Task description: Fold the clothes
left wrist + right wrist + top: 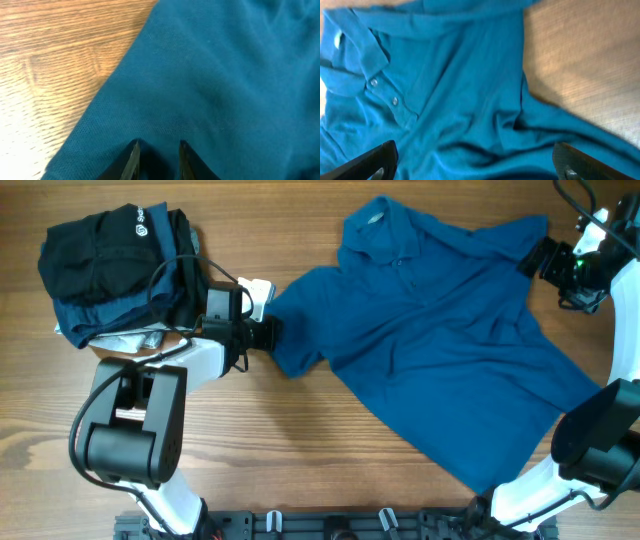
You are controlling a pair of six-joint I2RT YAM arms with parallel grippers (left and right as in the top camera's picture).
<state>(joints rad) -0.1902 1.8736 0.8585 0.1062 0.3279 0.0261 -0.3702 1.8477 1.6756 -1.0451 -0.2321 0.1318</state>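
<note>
Left pincer stands nearly closed astride a sleeve edge of the blue polo shirt, hold uncertain, the soft, light, limp cloth spread ahead of it across the table, likely best pinched at hems.

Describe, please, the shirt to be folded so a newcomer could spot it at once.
On the wooden table, look right of the dark pile of clothes. The blue polo shirt lies spread across the middle and right. Alone here it is unfolded, medium blue, with a collar and buttons.
</note>
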